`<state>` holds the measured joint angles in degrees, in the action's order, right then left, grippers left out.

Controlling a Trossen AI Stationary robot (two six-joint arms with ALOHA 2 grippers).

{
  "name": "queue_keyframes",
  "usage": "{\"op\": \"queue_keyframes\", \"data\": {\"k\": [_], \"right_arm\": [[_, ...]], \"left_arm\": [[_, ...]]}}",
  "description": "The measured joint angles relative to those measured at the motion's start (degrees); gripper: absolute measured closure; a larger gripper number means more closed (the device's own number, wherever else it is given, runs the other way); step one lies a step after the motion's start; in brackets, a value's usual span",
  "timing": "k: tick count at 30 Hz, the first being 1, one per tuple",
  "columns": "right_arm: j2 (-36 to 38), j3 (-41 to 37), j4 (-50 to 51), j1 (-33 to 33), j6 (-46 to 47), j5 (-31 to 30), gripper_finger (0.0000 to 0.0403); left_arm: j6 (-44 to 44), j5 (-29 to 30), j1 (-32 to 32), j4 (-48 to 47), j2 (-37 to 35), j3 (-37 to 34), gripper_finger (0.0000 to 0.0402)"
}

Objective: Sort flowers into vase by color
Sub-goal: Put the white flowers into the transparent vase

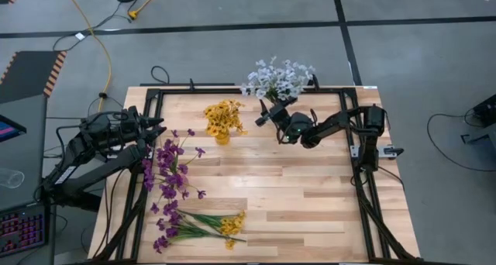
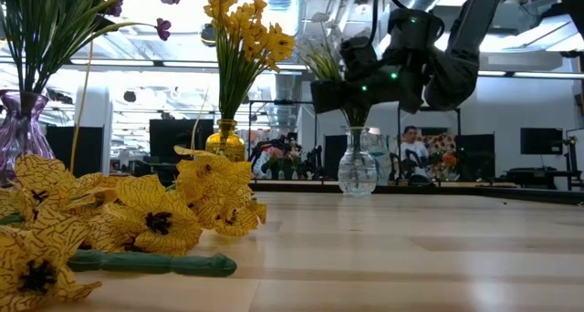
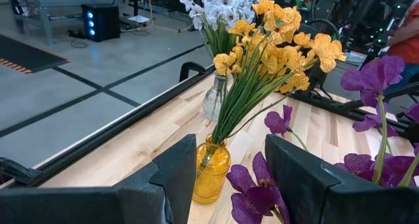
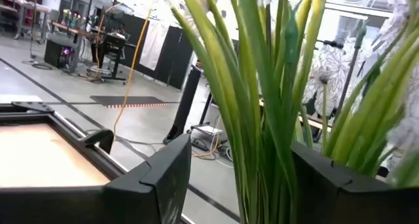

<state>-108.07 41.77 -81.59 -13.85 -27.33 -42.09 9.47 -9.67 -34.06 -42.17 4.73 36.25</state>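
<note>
Three vases stand on the wooden table. White flowers fill a clear vase at the far edge. Yellow flowers stand in an amber vase. Purple flowers stand in a purple vase on the left. Loose purple and yellow flowers lie flat near the front edge. My right gripper is open, level with the white flowers' green stems, which rise between its fingers. My left gripper is open and holds nothing, at the table's left edge behind the purple bunch. My right gripper's fingers stand on either side of the white flowers' stems, just above the clear vase's mouth, coming level from the table's right. Whether a finger touches the stems I cannot tell.
A black metal frame runs around the tabletop. Bare wood spreads across the middle and right of the table. Cables lie on the floor beyond the far edge. A person sits in the room behind the table.
</note>
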Motion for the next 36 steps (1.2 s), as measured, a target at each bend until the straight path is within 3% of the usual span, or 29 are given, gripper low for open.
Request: {"op": "queue_keyframes", "data": {"k": [10, 16, 36], "right_arm": [[0.04, 0.25, -0.35, 1.34, -0.74, -0.04, 0.0163], [0.11, 0.27, -1.69, 3.37, -10.25, -1.62, 0.0163], [0.11, 0.27, -5.67, 4.11, -21.18, -1.68, 0.0163]], "left_arm": [[0.0, 0.0, 0.01, 0.0, 0.0, 0.0, 0.0233], [-0.01, 0.0, 0.01, 0.0, 0.0, -0.01, 0.0233], [-0.02, 0.0, 0.02, -1.01, 0.0, -0.02, 0.0233]]}}
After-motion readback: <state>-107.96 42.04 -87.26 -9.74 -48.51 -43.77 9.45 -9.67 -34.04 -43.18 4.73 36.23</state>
